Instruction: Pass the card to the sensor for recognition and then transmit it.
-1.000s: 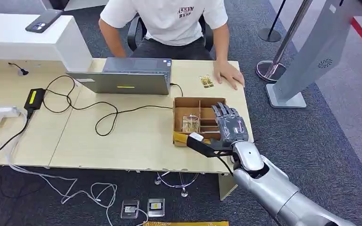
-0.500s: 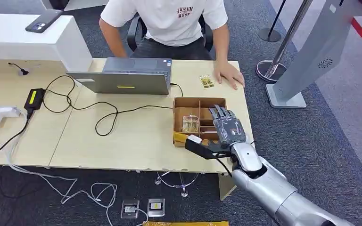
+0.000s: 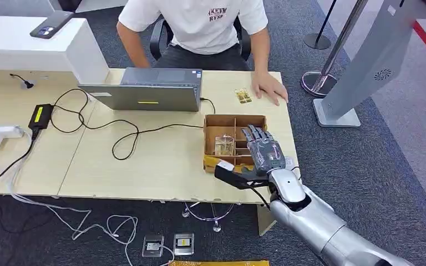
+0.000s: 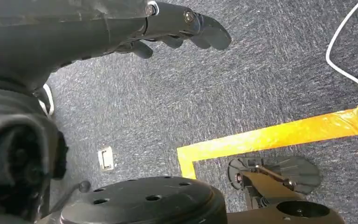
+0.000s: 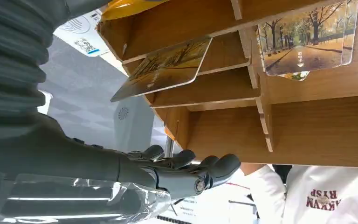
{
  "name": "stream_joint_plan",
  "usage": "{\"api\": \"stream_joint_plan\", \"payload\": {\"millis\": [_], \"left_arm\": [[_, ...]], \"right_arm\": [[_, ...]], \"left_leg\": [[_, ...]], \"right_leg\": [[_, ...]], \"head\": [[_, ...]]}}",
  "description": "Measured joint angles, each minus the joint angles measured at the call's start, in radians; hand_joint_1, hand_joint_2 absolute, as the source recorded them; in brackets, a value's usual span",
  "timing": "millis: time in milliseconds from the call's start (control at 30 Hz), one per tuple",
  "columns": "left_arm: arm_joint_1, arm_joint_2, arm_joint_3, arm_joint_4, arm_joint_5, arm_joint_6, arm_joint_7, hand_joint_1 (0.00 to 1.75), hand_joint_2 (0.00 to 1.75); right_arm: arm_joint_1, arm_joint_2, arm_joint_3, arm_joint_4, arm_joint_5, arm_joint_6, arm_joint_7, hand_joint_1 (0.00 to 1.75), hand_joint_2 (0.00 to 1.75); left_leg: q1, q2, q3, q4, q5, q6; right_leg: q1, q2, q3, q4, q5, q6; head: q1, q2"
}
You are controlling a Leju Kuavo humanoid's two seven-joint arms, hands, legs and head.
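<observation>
My right hand (image 3: 262, 151) has advanced over the divided box (image 3: 224, 123); fingers (image 3: 255, 134) spread, empty, card (image 5: 161, 69) ungrasped.

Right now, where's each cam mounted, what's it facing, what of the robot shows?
Head: high on the body, looking forward and down at the table; right hand over the box.
Left wrist: behind the left hand, facing carpet and yellow tape.
Right wrist: behind the right hand, facing the box and cards.
Shared: head and right wrist both show box, right hand, person.
</observation>
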Motion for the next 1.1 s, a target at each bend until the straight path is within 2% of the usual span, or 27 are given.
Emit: {"api": "stream_joint_plan", "payload": {"millis": [400, 433, 467, 1100], "left_arm": [[0.001, 0.000, 0.000, 0.000, -0.010, 0.000, 0.000, 0.00, 0.00], [0.001, 0.000, 0.000, 0.000, -0.011, 0.000, 0.000, 0.00, 0.00], [0.001, 0.000, 0.000, 0.000, -0.012, 0.000, 0.000, 0.00, 0.00], [0.001, 0.000, 0.000, 0.000, -0.022, 0.000, 0.001, 0.00, 0.00]], "right_arm": [[0.000, -0.003, 0.002, 0.004, -0.012, 0.002, 0.015, 0.00, 1.75], [0.000, -0.003, 0.002, 0.004, -0.014, 0.001, 0.015, 0.33, 1.75], [0.000, -0.003, 0.002, 0.005, -0.016, 0.001, 0.015, 1.75, 1.75], [0.000, -0.009, 0.000, 0.006, -0.036, 0.010, 0.024, 1.75, 1.75]], "left_leg": [[0.000, 0.000, 0.000, 0.000, 0.000, 0.000], [0.000, 0.000, 0.000, 0.000, 0.000, 0.000], [0.000, 0.000, 0.000, 0.000, 0.000, 0.000], [0.000, 0.000, 0.000, 0.000, 0.000, 0.000]], "right_leg": [[0.000, 0.000, 0.000, 0.000, 0.000, 0.000], [0.000, 0.000, 0.000, 0.000, 0.000, 0.000], [0.000, 0.000, 0.000, 0.000, 0.000, 0.000], [0.000, 0.000, 0.000, 0.000, 0.000, 0.000]], "head": [[0.000, 0.000], [0.000, 0.000], [0.000, 0.000], [0.000, 0.000]]}}
